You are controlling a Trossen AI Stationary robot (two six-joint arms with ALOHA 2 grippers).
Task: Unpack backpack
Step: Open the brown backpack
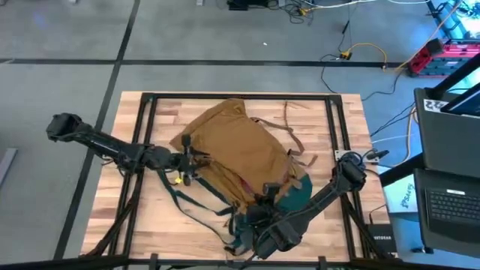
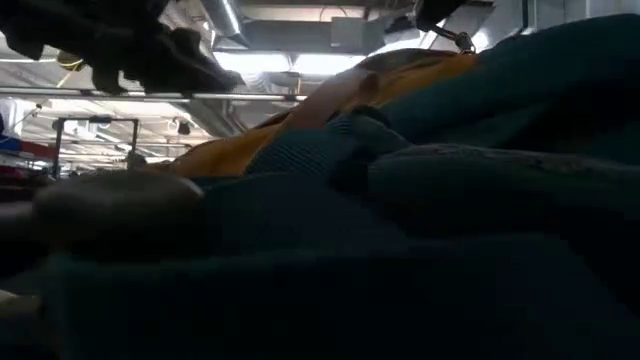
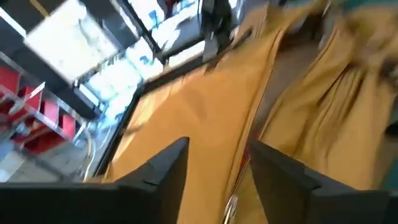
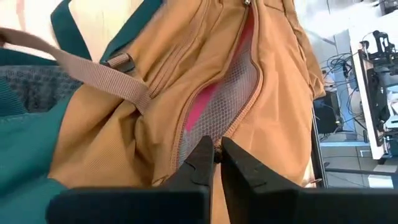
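right tool (image 4: 217, 155) pinched on the zipper pull (image 4: 217, 151) at lower centre; backpack (image 1: 240, 154) opening runs up-frame. left tool (image 3: 214, 165) spread, empty.

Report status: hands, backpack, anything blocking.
Right hand nearly shut at the zip opening of the backpack, pink showing inside. Left hand open, against the tan fabric at the bag's left edge. Nothing unpacked yet; loose straps trail on the table.

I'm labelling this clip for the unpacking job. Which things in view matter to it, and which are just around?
Part of the job:
- backpack, lying on the table
- right gripper, at its partly open zip
- left gripper, against its tan fabric
- pink item showing inside

Just around:
- laptop beside the table
- cables on the floor
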